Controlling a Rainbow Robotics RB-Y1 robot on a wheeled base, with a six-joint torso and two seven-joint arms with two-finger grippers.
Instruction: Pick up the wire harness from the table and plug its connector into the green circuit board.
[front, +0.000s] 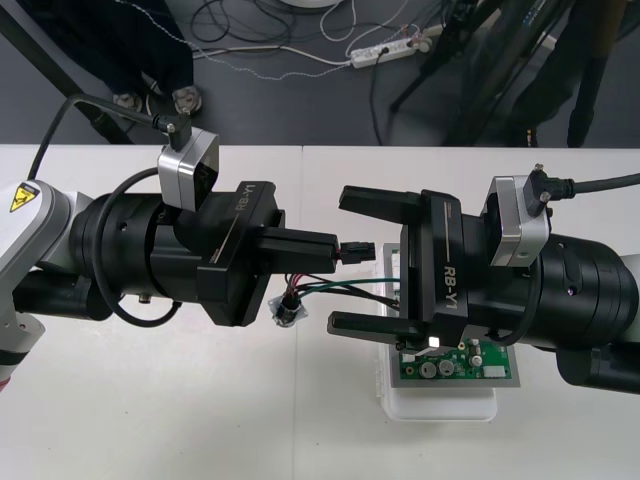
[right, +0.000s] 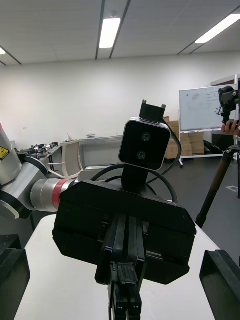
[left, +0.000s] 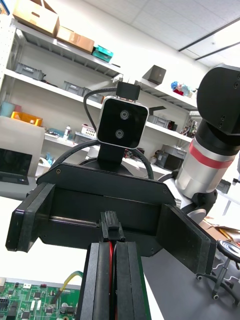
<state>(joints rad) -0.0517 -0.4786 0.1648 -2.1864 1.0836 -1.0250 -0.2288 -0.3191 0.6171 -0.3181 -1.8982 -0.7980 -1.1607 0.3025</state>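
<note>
Here, the left end effector (front: 335, 247) pinches the plug (front: 358, 252), the right end effector (front: 340, 260) gaping around it — careless closing could dislodge it.

The front camera looks from high up, steeply down at the table (front: 150, 420). The right wrist camera sits behind its own fingers (right: 222, 280) and looks level, from very near, at the left gripper (right: 123, 272). The left wrist camera faces the other way, just as near, at the right gripper (left: 108, 231). All three see the plug (front: 355, 252) at the left fingertips.
</note>
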